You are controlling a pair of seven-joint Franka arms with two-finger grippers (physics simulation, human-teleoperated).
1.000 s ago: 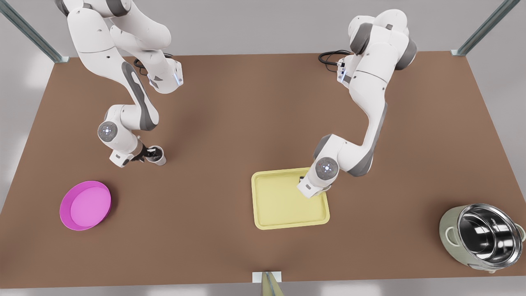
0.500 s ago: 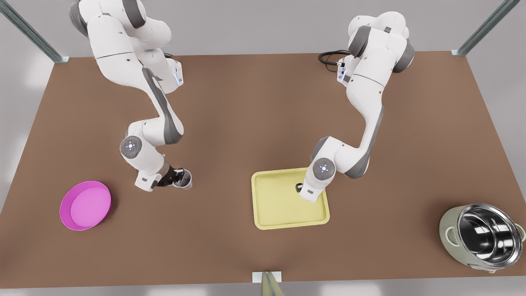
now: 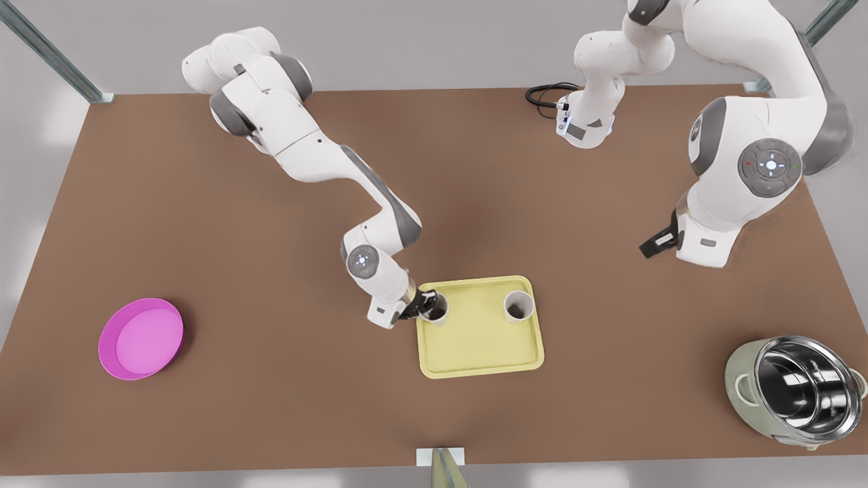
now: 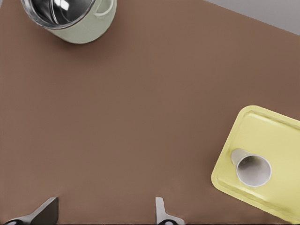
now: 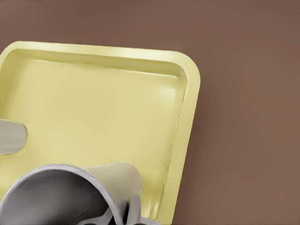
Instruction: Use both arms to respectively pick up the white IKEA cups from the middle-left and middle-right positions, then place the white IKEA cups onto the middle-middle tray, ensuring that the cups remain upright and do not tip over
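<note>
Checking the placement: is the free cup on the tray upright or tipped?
Upright: the free cup stands on the tray with its mouth up. The left gripper is open, well away.

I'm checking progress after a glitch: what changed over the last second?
The right tool carried its cup across to the tray, still gripping it. The left tool released the other cup there and withdrew. Pink dish and pot unmoved.

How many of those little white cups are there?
2, both upright on the pale-yellow rectangular tray: one small white cup standing free, the other white cup in the right gripper.
</note>
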